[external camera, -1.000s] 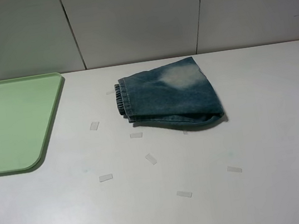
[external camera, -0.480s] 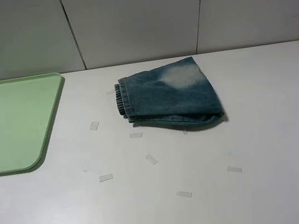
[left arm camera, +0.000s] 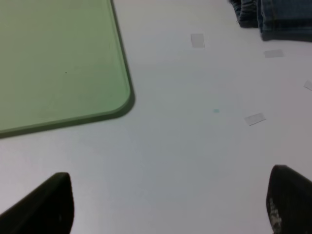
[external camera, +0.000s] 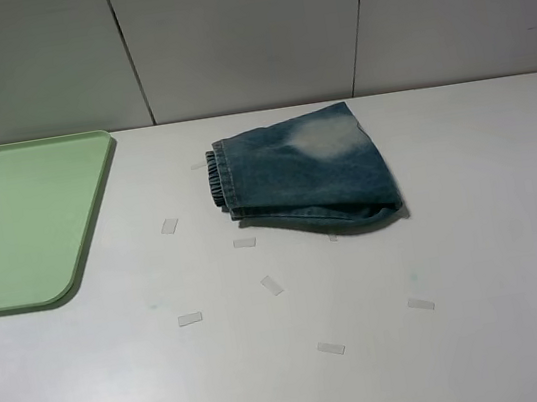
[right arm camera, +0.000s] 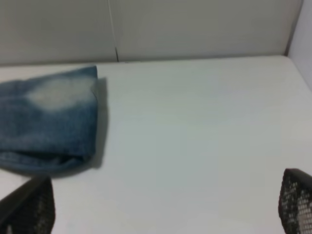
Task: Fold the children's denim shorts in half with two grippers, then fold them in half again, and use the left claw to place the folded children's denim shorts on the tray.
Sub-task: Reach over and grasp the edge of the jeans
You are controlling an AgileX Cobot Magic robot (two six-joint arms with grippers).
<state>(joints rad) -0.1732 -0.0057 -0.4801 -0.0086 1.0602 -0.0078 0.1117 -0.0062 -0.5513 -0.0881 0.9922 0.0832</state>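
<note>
the pale green flat plastic tray (external camera: 19,223) lies at the left end of the white table (external camera: 480,260), well apart from the garment. the left gripper (left arm camera: 170,204) hangs over bare table between the tray and the shorts, jaws spread wide and holding nothing. small clear tape strips (external camera: 271,284) dot the surface in front of the faded blue children's denim shorts (external camera: 309,170), which lie flat near the middle-back of the table, elastic waistband toward the tray. the right gripper (right arm camera: 163,204) sits on the shorts' far side from the tray, jaws also wide and empty.

the shorts look doubled over once, so the step in hand is probably the second fold. to do it well, each gripper should come in low at a corner of one short end and pinch every layer at once. denim is stiff and thick, and a shallow bite may take only the top ply. lift just enough to clear, carry across together, and lay edge on edge so the bundle is compact for the left claw.

neither arm shows in the high view. each wrist view shows only dark fingertips at the frame edge. the left wrist view cuts the shorts off at the waistband, and the right wrist view is soft — how many layers lie underneath cannot be told.
</note>
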